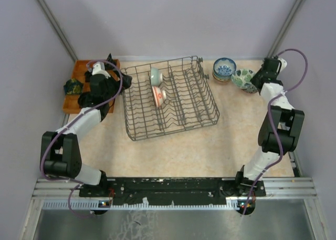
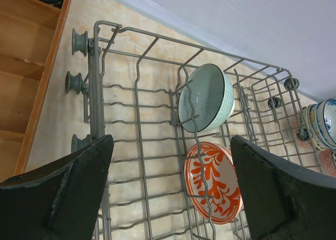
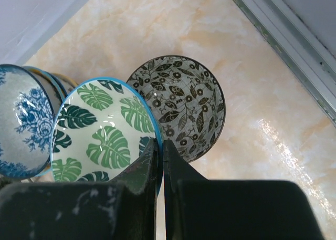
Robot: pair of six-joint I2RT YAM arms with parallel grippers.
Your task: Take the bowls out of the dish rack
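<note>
The dish rack [image 1: 184,106] stands mid-table. A pale green bowl [image 1: 156,75] and a red-and-white bowl [image 1: 159,96] stand on edge in it. In the left wrist view the pale green bowl [image 2: 206,97] is above the red-and-white bowl [image 2: 214,181], behind the rack's wires [image 2: 97,93]. My left gripper [image 1: 126,82] is open and empty above the rack's far left side, and it also shows in the left wrist view [image 2: 170,192]. My right gripper [image 3: 160,145] is shut on the rim of a green leaf-patterned bowl [image 3: 100,129], held tilted at the far right [image 1: 242,78].
A dark leaf-patterned bowl [image 3: 184,103] sits on the table just under the held bowl. A stack of blue-and-white bowls [image 1: 224,68] stands right of the rack. An orange tray [image 1: 73,101] with dark objects [image 1: 72,86] lies to the left. Walls enclose the table.
</note>
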